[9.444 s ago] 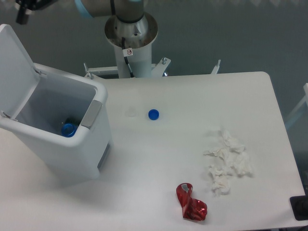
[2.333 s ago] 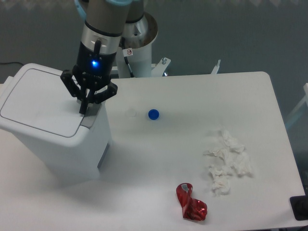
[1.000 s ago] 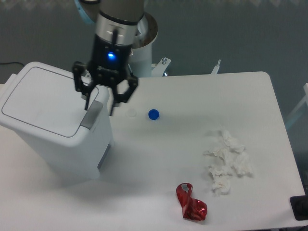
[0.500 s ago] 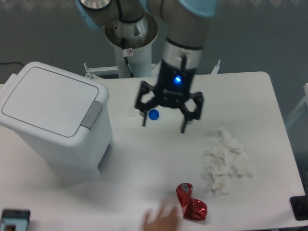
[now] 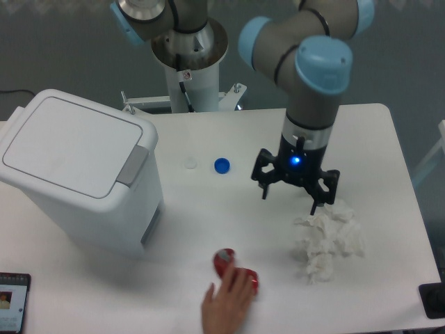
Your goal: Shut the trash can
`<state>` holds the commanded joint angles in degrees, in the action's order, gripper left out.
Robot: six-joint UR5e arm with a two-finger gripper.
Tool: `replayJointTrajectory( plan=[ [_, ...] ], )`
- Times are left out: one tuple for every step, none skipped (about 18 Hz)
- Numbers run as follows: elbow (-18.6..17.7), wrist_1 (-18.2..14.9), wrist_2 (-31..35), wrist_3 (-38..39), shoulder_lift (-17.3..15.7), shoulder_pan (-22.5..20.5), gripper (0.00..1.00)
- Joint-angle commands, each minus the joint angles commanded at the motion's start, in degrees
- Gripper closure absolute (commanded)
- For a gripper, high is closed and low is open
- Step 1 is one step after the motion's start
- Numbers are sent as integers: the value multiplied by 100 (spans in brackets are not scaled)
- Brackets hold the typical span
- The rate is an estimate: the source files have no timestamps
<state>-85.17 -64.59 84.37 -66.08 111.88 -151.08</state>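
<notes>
Inspector A: Where does the trash can (image 5: 76, 182) stand, and in what condition?

Inspector B: At the left edge of the table (image 5: 222, 229), toward the far-left corner. Its white lid (image 5: 66, 144) lies flat and shut on the rim, and the grey push-tab (image 5: 133, 165) sits at the rim on the side facing the table's middle.

Inspector A: And the gripper (image 5: 295, 195)?

Inspector B: It hangs over the right half of the table, well apart from the bin, fingers spread wide and holding nothing. A blue light glows on its body. The fingertips are well above the height of the pile of crumpled white tissue (image 5: 328, 237) lying near the right edge.

Inspector A: Other items?

Inspector B: A blue bottle cap (image 5: 222, 165) lies near the table's centre, with a faint clear cap (image 5: 190, 164) just to its left. At the near edge a person's hand (image 5: 228, 307) reaches in and touches a red crushed can (image 5: 235, 267); whether it grips the can, I cannot tell. A phone (image 5: 12, 303) shows at the near-left corner.
</notes>
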Motion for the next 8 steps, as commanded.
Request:
replayJointTrajectory(
  plan=[
    [79, -97, 70, -167, 53, -44, 0],
    [132, -193, 175, -351, 88, -79, 0],
    [167, -212, 281, -483, 123, -79, 0],
    [176, -203, 334, -537, 150, -105, 0],
    [185, -186, 352, -546, 167, -132, 0],
    [185, -177, 361, -546, 185, -150, 0],
    [194, -168, 370, -546, 203, -150, 0],
    [211, -159, 370, -546, 211, -167, 0]
  ],
)
